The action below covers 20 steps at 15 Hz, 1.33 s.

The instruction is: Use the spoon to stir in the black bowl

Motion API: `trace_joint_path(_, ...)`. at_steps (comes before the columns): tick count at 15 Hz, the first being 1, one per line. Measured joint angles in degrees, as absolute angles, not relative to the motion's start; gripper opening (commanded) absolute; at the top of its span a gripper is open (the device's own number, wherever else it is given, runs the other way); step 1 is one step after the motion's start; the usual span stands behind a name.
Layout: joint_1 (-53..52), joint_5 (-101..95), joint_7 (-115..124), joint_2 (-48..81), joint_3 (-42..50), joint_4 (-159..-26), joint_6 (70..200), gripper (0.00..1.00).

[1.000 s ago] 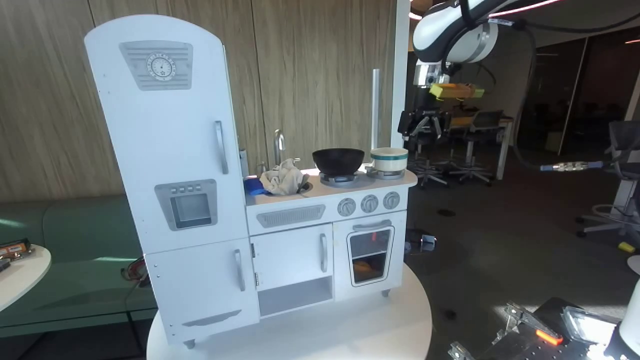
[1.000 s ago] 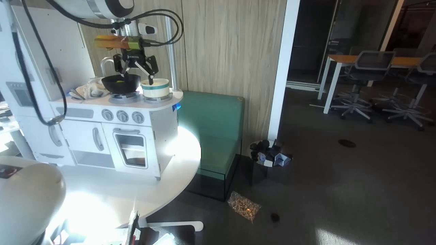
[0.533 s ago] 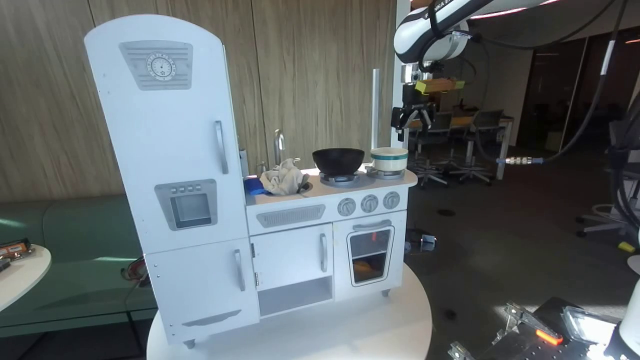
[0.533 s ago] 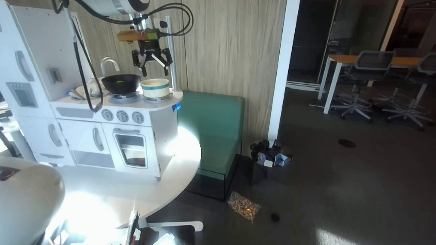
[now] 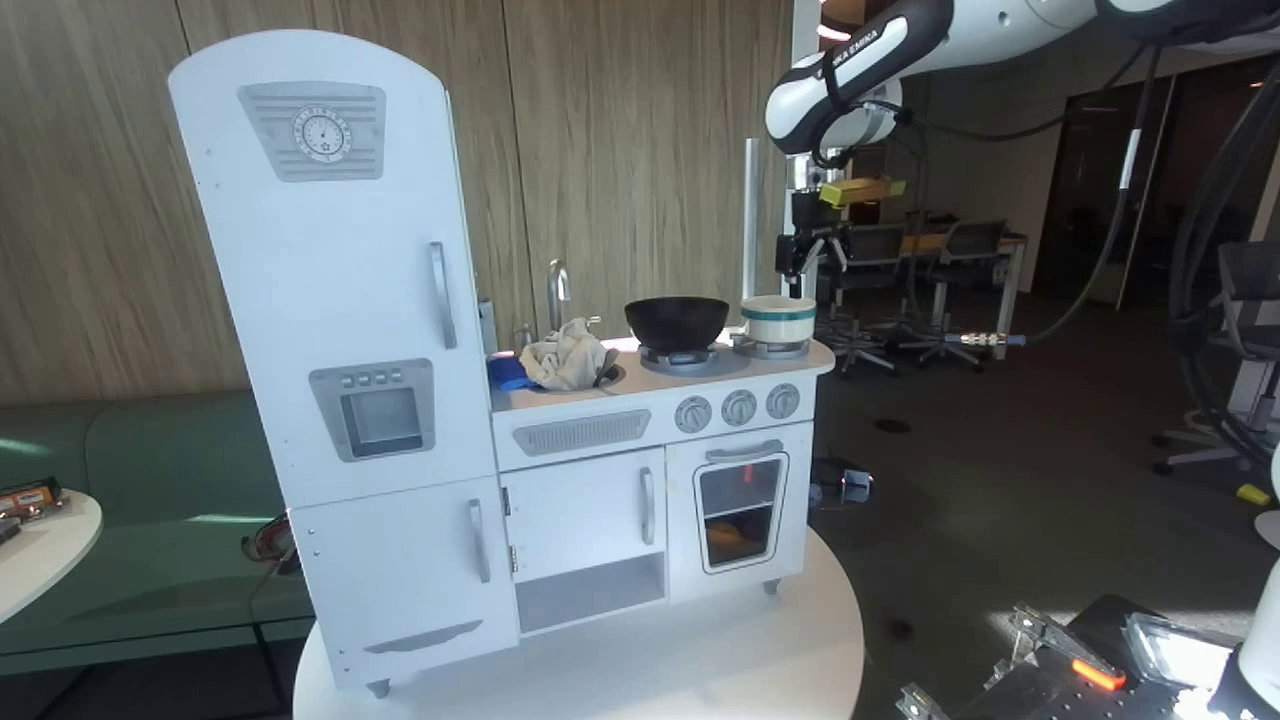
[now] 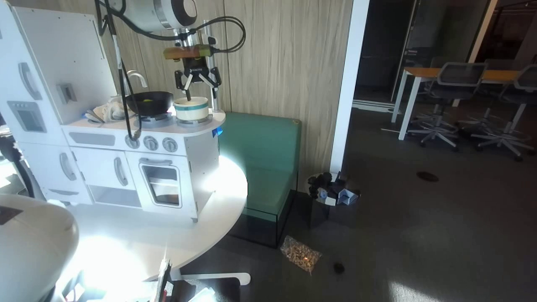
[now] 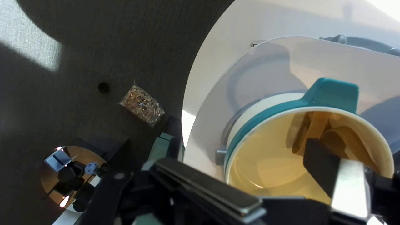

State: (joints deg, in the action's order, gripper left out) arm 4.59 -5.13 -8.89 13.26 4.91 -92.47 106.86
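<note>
With my pincer (image 6: 202, 97) spread apart over the pot (image 6: 191, 108) near the rounded corner of the counter (image 7: 331, 65), I should straddle the likely spoon (image 7: 317, 126) squarely before closing.

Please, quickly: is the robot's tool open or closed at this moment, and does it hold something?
Tool: open, holding nothing, at the white pot.
</note>
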Motion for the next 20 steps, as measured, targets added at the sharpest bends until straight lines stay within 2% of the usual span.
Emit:
trace_joint_path(7,5.32,-3.53,-12.75,17.88,4.67,-88.16,110.89,1.0)
trace_joint_path(8,5.54,-2.64,-13.17,18.3,4.58,-88.0,111.37,0.75)
trace_joint_path(9,5.74,-1.81,-13.62,18.67,4.48,-87.9,111.85,0.74)
trace_joint_path(18,7.49,4.43,-15.81,19.62,4.02,-87.49,113.71,0.04)
trace_joint_path(20,8.05,6.67,-16.0,19.62,3.98,-87.53,113.71,0.0)
